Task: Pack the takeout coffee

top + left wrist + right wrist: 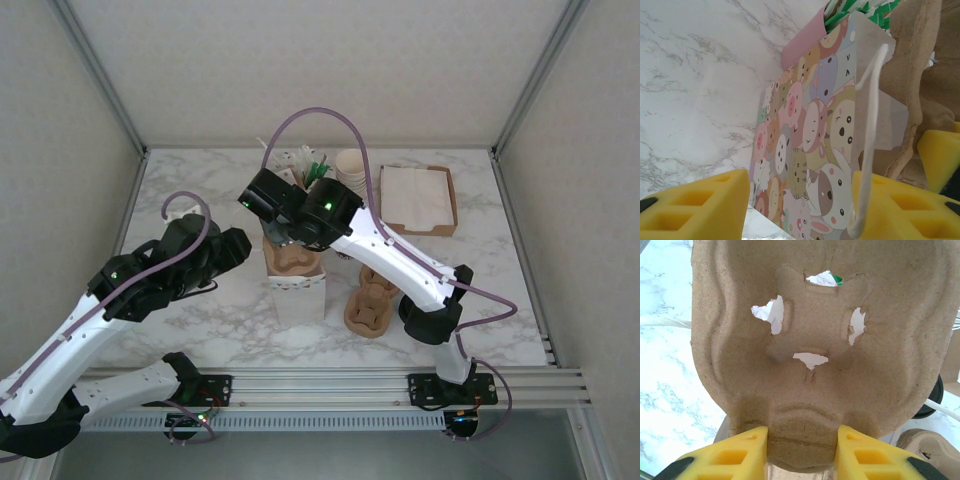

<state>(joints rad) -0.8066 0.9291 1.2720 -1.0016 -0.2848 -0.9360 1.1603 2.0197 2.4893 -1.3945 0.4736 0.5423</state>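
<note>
My left gripper [800,202] sits low, left of the cartoon-animal paper bag [298,295], fingers apart. My right arm reaches across over the bag's mouth, its gripper [801,440] clamped on a pulp cup carrier [815,340] held on end. The carrier blocks my sight. A black lid [935,395] peeks past its right edge, and I cannot tell whether that is the takeout coffee, or how it points. A second carrier [372,300], a cup stack [350,165] and a napkin box [418,198] lie to the right.

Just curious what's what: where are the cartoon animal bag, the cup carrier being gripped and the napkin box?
cartoon animal bag [810,150], left wrist view, printed side
gripped cup carrier [812,327], right wrist view, middle
napkin box [452,200], top view, right rim
</note>
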